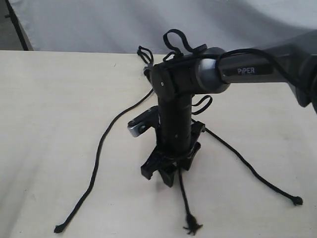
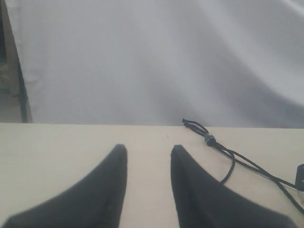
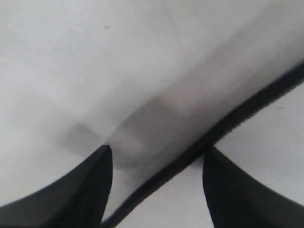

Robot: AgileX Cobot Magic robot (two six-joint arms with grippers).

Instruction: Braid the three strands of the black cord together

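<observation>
Pale cream table [image 1: 44,124] fills the exterior view, with the black cord [image 2: 223,149] fanned out across it. Nearest, the middle strand [image 1: 184,196] ends in a frayed tip at 6 o'clock. The left strand [image 1: 97,161] tails off toward 7 o'clock and the right strand [image 1: 242,159] toward 4 o'clock. All three lie flat, their tips well apart.

At the centre the right pincer [image 1: 169,171] points straight down over the upper part of the middle strand. Its wrist view shows the fingers [image 3: 90,190] spread, with one strand running across the table through the gap, not pinched. The left pincer [image 2: 148,149] is spread too, with only bare table between its fingers and the cord lying apart from it.

Farther back, toward 12 o'clock, the strands meet at a small grey band [image 2: 209,140], with short loops [image 1: 143,52] beyond it near the table's far edge. White cloth [image 1: 99,25] hangs behind.
</observation>
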